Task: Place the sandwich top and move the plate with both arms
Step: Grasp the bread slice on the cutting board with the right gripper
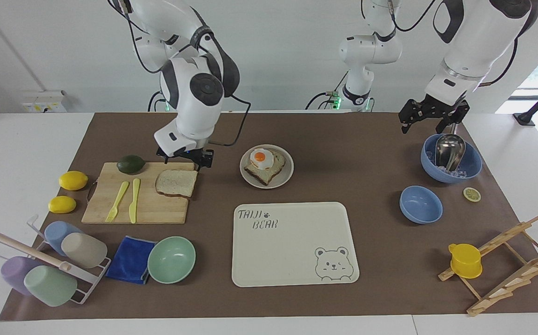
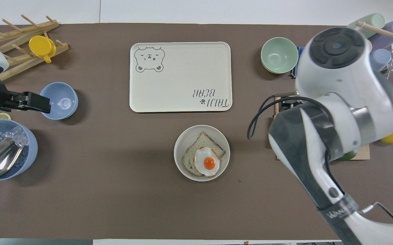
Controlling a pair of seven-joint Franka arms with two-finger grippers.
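Bread slice [image 1: 176, 183] at board's [image 1: 157, 209] edge, right pincer [image 1: 184, 160] released above; left pincer [image 1: 429, 122] released over bowl rim [image 1: 474, 160]; bare surface [image 1: 343, 139] around plate [image 1: 287, 179].

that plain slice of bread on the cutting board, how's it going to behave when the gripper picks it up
The sandwich top is thin and flat, so it probably weighs little and may sag if pinched at one edge. Its crumb looks soft, so a firm squeeze would likely dent it. It lies flat on the cutting board, so it should not roll. The right gripper is over its nearer edge.

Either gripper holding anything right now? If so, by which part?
Nothing held. Right gripper is open above the bread slice on the board; left gripper hangs open over the small blue bowl.
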